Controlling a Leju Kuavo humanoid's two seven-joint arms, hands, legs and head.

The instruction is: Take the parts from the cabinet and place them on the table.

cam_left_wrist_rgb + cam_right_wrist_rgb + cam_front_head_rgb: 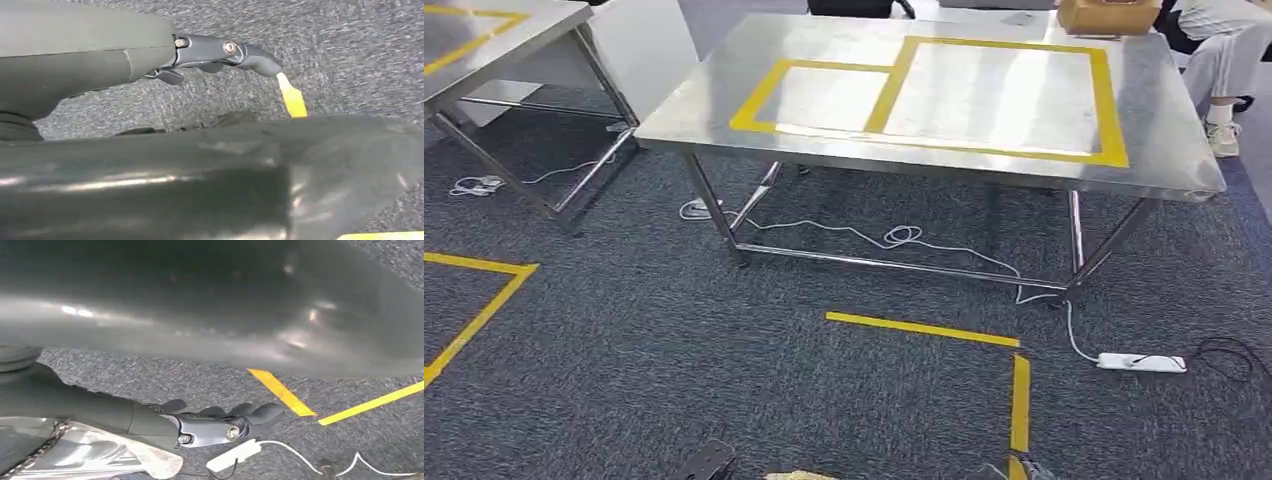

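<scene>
Hanging low beside the robot's body over dark grey speckled carpet (165,382), the right hand (220,422) is holding a shiny clear plastic parts packet (85,455). The packet is lying tight against the thick grey thumb side of the hand, and the dark fingers (260,412) are lying close together and lightly curled just beyond it. How much of the packet they are clamping cannot be told. A white power strip (232,456) with its white cable (295,454) is lying on the carpet past the fingertips, near two strips of yellow floor tape (282,392).

The left hand (220,52) is hanging over the same carpet, carrying nothing. Its dark fingers (257,60) are reaching outward, loosely bent and slightly apart. A short piece of yellow tape (292,97) is showing on the floor just past the fingertips.

In the head view, a stainless steel table (1164,140) is standing ahead, well apart from the packet. Its top is bearing two adjoining rectangles of yellow tape outline (894,85). A brown cardboard box (1109,15) is sitting at the far edge. A seated person's pale trouser leg (1224,60) is showing beside the far right corner. A second steel table (544,25) is standing to the left.
</scene>
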